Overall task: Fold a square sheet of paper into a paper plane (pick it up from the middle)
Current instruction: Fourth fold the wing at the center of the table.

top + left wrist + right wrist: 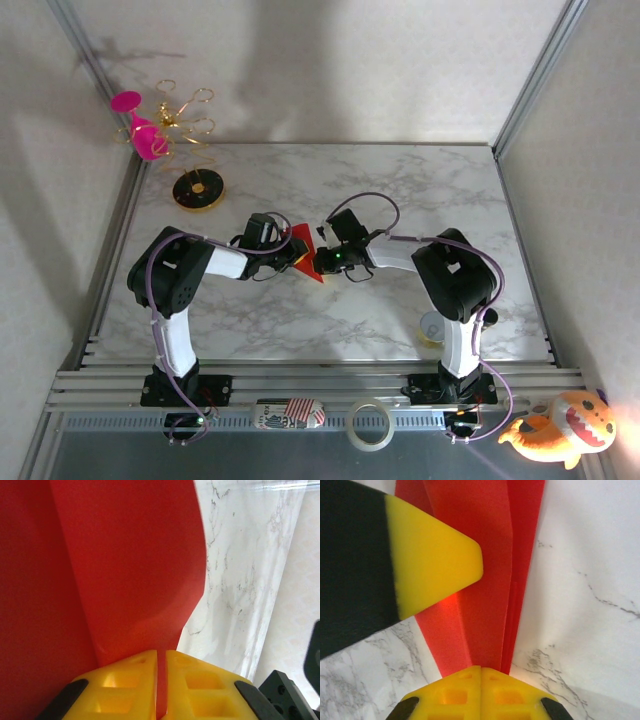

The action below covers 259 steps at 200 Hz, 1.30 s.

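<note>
well, creased red paper (303, 248) (matte), marbled table (420, 185)

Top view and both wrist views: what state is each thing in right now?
paper: folded in layers, pinched by the right gripper.
left gripper: slightly open over paper.
right gripper: shut on paper.
wine glass: upside down on the gold rack.
tape roll: lying flat.

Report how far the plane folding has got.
Done: the paper is already creased into long overlapping layers. In hand: only the right gripper is shut on it; the left gripper is slightly open. Left: the remaining folds; it is not yet a pointed dart.
</note>
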Each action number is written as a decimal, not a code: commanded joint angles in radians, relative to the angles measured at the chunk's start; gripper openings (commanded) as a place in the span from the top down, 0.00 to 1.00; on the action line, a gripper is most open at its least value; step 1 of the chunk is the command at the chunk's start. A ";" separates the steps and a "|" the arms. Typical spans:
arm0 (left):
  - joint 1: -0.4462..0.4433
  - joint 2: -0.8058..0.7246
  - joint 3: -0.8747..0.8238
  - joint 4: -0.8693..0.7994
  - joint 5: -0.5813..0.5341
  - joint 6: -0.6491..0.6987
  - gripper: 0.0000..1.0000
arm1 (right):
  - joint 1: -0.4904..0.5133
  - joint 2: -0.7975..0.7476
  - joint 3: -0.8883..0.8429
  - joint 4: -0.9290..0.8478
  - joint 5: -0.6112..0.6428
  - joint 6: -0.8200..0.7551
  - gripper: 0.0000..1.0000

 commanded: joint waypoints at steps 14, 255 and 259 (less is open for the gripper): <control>-0.006 0.047 -0.023 -0.150 -0.100 0.023 0.87 | 0.004 -0.048 0.014 0.010 -0.068 0.006 0.94; 0.028 -0.098 0.067 -0.112 -0.025 0.240 0.84 | 0.001 0.014 -0.093 -0.131 0.035 -0.047 0.96; 0.028 -0.095 0.067 -0.110 -0.025 0.242 0.84 | 0.001 0.015 -0.093 -0.129 0.034 -0.046 0.96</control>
